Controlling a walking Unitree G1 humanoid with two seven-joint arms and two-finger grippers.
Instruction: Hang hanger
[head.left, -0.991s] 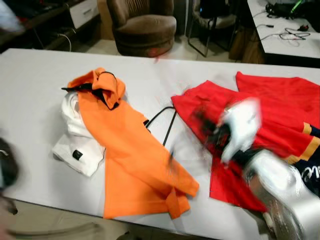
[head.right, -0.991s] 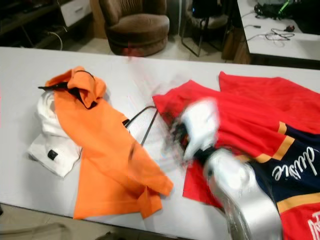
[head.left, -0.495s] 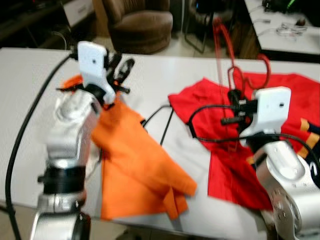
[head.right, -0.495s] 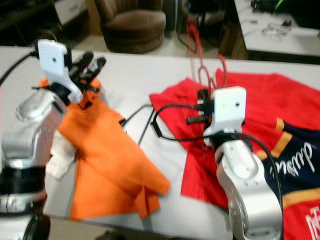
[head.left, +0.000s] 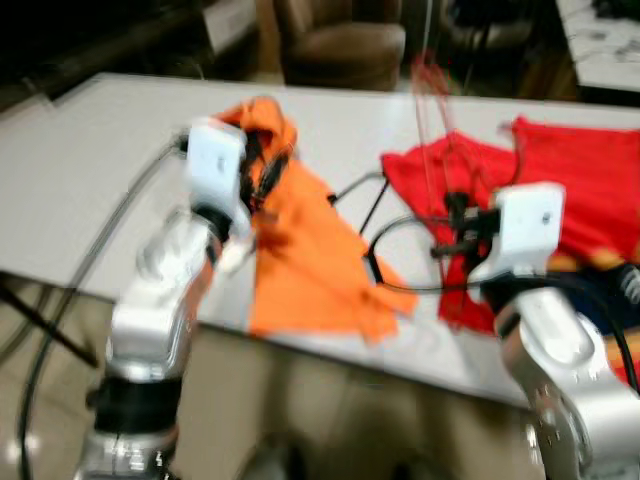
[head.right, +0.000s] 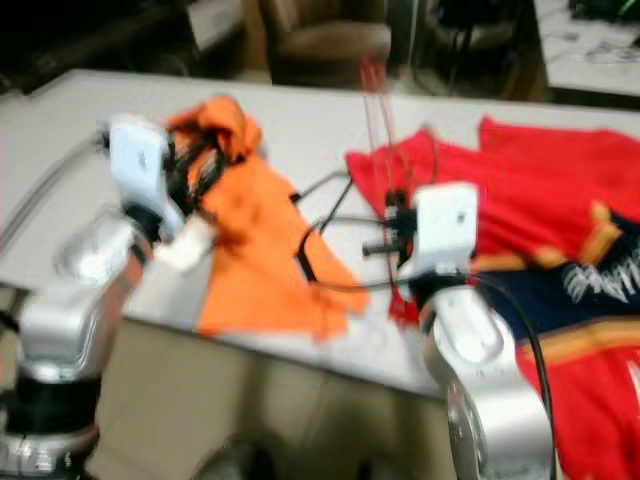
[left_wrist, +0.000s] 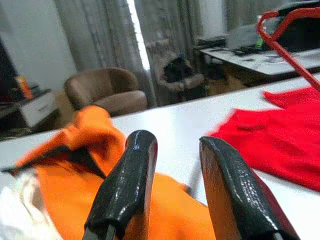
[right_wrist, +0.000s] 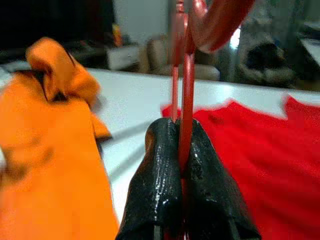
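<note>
**Right gripper holding a red hanger upright above the counter**

The right gripper (right_wrist: 185, 150) is standing raised over the near edge of the white counter (head.left: 100, 150), with its jaws pressed together on the thin red hanger (right_wrist: 186, 90). The hanger is rising straight up out of the jaws, and its curved hook is showing at twelve o'clock in the right wrist view. In the head views the hanger (head.right: 385, 130) is appearing as a blurred red line climbing from the gripper toward the far side of the room.

The left gripper (left_wrist: 175, 185) is hovering over the orange shirt (head.left: 310, 250), with its jaws apart and nothing between them. The left wrist view is looking across the counter toward a brown armchair (left_wrist: 107, 90) at about eleven o'clock.

The orange shirt is lying crumpled on the counter, its lower part reaching the near edge. A white garment (head.left: 232, 255) is peeking out beside it, close under the left arm. At three o'clock from the orange shirt a red shirt (head.left: 560, 170) is spreading flat over the counter, and a navy garment with gold stripes and white lettering (head.right: 590, 290) is lying on its near part. A black hanger (head.left: 365, 210) is resting on the counter between the orange and red shirts, partly under the orange one.

The head views are blurred.
</note>
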